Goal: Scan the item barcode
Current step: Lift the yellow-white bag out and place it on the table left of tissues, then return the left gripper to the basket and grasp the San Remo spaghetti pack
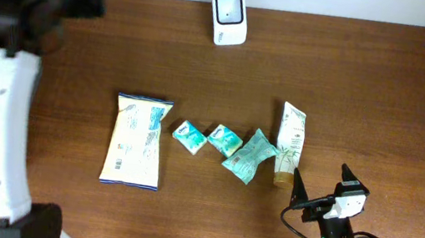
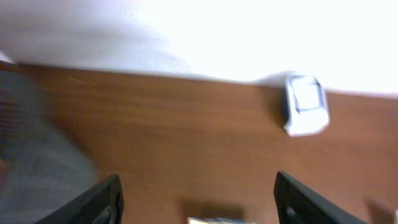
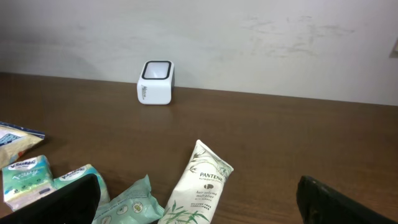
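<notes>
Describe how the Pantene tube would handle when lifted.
The Pantene tube lies flat, its crimped end wide, so it probably won't roll. It looks like soft plastic, likely to dent when squeezed. Its smooth skin may slip.

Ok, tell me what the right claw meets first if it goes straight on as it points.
Probably the wall behind the table, as the right claw points nearly level and would pass over the Pantene tube; depth is unclear.

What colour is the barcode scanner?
The scanner is white, with a dark window on top; right wrist view.
</notes>
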You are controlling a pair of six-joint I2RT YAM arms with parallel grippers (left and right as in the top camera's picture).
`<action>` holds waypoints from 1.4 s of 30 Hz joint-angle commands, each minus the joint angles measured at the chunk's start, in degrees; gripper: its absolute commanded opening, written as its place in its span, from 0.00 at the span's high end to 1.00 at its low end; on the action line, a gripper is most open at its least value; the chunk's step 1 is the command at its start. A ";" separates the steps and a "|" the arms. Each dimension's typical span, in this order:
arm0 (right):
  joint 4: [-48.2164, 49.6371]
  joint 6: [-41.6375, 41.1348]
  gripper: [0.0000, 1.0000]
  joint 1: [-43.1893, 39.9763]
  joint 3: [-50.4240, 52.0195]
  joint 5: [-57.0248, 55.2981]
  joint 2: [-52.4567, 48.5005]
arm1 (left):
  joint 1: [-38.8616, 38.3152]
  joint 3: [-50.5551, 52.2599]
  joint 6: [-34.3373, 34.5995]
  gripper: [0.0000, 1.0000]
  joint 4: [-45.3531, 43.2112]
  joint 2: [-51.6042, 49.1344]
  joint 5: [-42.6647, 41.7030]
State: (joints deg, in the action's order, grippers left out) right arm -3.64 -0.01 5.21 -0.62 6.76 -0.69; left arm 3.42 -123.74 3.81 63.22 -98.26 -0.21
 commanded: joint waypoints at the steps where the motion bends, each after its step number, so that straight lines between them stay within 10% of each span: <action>1: -0.22 -0.24 0.01 -0.37 0.31 0.28 0.33 | 9.11 -2.75 -1.07 0.23 0.11 3.52 9.66; 11: -0.22 -0.22 0.01 -0.37 0.31 0.28 0.33 | 34.16 0.57 -2.27 0.36 7.04 -4.63 10.54; 18: -0.22 -0.22 0.01 -0.37 0.31 0.28 0.33 | 38.29 20.35 -18.88 0.27 -4.44 -5.66 10.78; 23: -0.22 -0.22 0.01 -0.37 0.31 0.28 0.33 | 41.31 26.86 -28.92 0.01 -15.58 -6.84 10.54; 42: -0.22 -0.22 0.01 -0.37 0.31 0.28 0.33 | 43.63 27.02 -38.16 0.06 -27.41 -26.45 10.51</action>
State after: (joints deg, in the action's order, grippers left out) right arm -3.64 -0.05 5.21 -0.62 6.76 -0.69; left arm 46.54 -97.14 -33.45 37.17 -122.28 10.15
